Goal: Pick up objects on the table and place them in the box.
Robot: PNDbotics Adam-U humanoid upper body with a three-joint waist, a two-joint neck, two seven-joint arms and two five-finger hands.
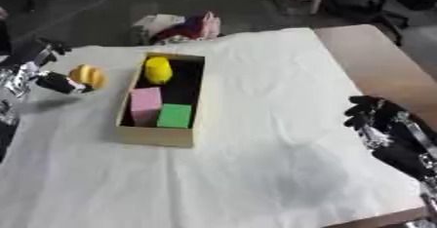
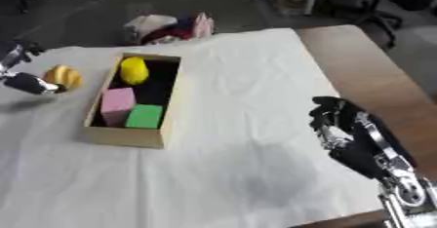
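The left hand (image 1: 47,78) pinches a yellow-orange object (image 1: 88,75) beside the box (image 1: 153,137) (three pieces inside); the right hand (image 2: 346,124) hovers open above the white-clothed worktop (image 1: 273,100).

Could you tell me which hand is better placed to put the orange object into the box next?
Left. The left hand is already right at the orange object, just beside the box, while the right hand sits far across the cloth.

A lab or workshop is suggested by the brown wooden table (image 1: 384,71) draped with a wrinkled white cloth (image 1: 273,139), the bare grey concrete floor (image 1: 128,3), and the dark office chair (image 2: 367,8) and clutter seen beyond.
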